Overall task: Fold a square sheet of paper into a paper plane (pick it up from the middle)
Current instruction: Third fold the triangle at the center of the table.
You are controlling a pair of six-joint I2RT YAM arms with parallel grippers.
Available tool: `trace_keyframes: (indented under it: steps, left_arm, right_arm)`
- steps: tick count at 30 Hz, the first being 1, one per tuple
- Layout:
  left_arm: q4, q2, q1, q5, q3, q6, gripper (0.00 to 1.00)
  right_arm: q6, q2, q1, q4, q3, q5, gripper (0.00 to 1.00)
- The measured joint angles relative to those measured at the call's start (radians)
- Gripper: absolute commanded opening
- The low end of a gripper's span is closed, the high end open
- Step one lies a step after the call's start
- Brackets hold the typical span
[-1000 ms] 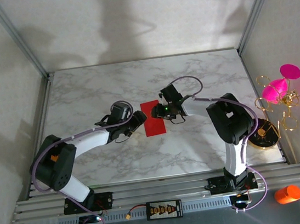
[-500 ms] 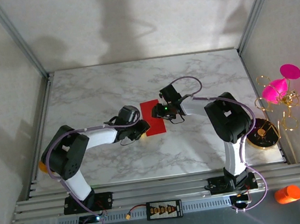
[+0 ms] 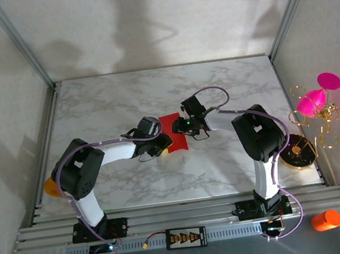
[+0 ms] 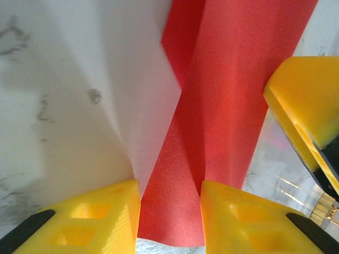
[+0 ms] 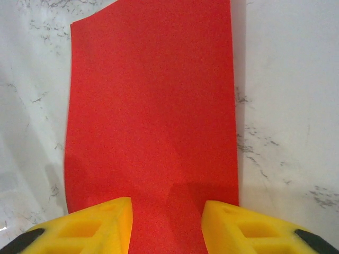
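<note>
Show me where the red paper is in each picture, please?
Top external: the red paper lies mid-table, between the left gripper and the right gripper.
Left wrist: the red paper runs from bottom centre to top right, with a raised fold.
Right wrist: the red paper lies flat, covering the picture's middle.
Shared landmark: the white marble table, under the paper in every view.

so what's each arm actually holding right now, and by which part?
Both hold the red paper. Left gripper fingers pinch its raised, folded near-left edge. Right gripper fingers sit at its right edge, paper between them; a firm grip cannot be told.
</note>
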Motion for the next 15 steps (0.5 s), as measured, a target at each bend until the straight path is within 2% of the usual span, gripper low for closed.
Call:
trace_keyframes:
  steps: [5, 10, 15]
  left_arm:
    - [0.116, -0.002, 0.01, 0.06, -0.017, 0.019, 0.39]
    - [0.246, -0.002, 0.058, 0.112, -0.076, 0.019, 0.41]
    - [0.3, -0.002, 0.093, 0.138, -0.092, 0.019, 0.38]
  right_arm:
    - [0.0, 0.0, -0.001, 0.0, 0.0, -0.002, 0.43]
    - [0.0, 0.001, -0.002, 0.001, 0.0, -0.004, 0.43]
    - [0.003, 0.001, -0.002, 0.001, 0.0, -0.004, 0.42]
